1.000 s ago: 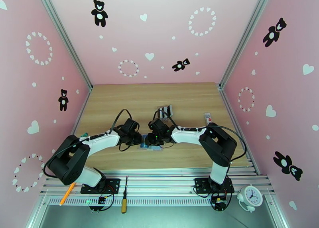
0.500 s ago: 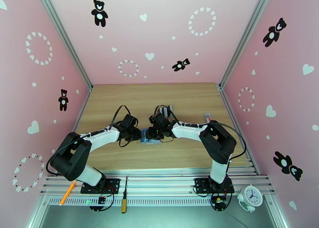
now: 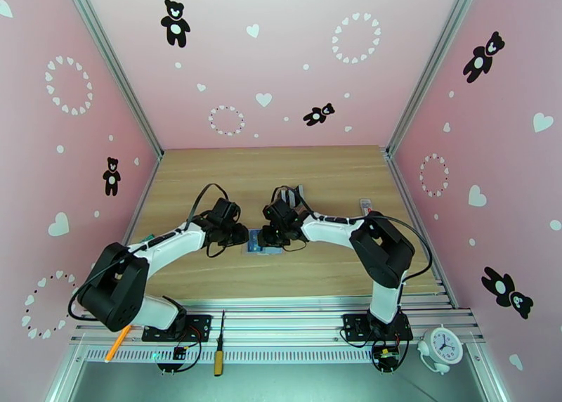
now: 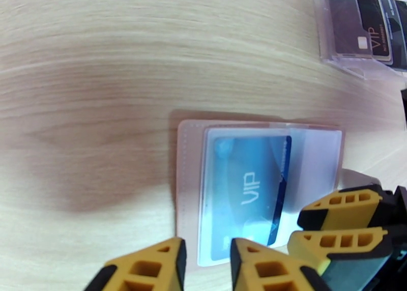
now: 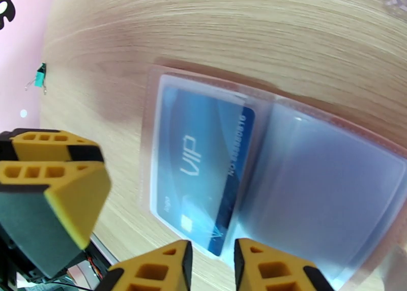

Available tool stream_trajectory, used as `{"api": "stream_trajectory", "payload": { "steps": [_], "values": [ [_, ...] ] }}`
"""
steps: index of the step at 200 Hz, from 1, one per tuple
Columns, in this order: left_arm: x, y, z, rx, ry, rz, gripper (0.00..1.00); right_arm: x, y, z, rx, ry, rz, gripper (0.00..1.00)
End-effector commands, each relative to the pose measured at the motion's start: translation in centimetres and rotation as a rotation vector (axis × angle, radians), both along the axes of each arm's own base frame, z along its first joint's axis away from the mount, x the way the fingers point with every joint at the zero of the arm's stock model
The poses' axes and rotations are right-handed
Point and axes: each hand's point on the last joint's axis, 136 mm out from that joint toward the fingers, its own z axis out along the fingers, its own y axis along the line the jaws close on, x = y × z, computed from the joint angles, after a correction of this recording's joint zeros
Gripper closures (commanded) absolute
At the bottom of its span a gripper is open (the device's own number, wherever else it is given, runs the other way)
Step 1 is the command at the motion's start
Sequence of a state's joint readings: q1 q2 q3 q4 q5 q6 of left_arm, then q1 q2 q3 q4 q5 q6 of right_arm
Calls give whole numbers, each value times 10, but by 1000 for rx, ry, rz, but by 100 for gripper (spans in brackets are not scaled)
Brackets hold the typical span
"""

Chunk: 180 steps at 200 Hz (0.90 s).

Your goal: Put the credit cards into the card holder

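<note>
Just left of the open card holder [image 4: 188,175], the left gripper [image 4: 206,250] hovered at the near edge of its clear sleeve. Its jaws were a narrow gap apart with nothing pinched, a touch wider than a second before. The holder lay flat on the worktop [image 4: 91,83], and a blue VIP card [image 4: 249,185] sat fully inside its left sleeve, while the sleeve to the right looked empty. At the holder's right, the right gripper [image 5: 209,252] had likewise eased its jaws slightly apart over the sleeve edge. From above, both wrists sat a little farther from the arm bases than before. This looked like a release, so that card seemed done. Beyond the holder to the right, a clear rack [image 4: 351,58] held dark VIP cards [image 4: 374,32], probably the next to fetch.
</note>
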State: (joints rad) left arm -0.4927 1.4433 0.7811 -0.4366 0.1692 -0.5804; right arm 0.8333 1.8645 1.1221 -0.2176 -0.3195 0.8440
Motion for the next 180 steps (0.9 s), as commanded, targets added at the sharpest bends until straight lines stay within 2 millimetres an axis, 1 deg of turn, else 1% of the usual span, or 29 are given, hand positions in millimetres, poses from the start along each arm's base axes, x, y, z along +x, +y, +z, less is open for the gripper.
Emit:
{"api": "stream_trajectory", "payload": {
  "steps": [1, 26, 55, 107, 118, 132, 163, 180],
  "values": [
    [0, 9, 13, 25, -31, 5, 63, -2, -2, 6, -49, -23, 41, 69],
    [-2, 12, 21, 22, -47, 11, 58, -2, -5, 15, -59, -49, 54, 67],
    [-4, 9, 26, -2, -52, 4, 56, 0, -7, 21, -62, -65, 59, 66],
    [-6, 6, 28, -29, -52, 0, 55, -1, -6, 18, -60, -61, 58, 66],
    [-7, 7, 25, -27, -47, 4, 55, 0, -6, 17, -59, -60, 57, 66],
    [-9, 7, 16, -27, -30, 6, 55, 0, -3, 16, -51, -57, 59, 66],
    [-12, 4, -3, -39, 8, 10, 65, 5, 3, 13, -48, -52, 58, 66],
    [-14, 1, -11, -52, 23, 10, 67, 7, 6, 10, -49, -46, 60, 66]
  ]
}}
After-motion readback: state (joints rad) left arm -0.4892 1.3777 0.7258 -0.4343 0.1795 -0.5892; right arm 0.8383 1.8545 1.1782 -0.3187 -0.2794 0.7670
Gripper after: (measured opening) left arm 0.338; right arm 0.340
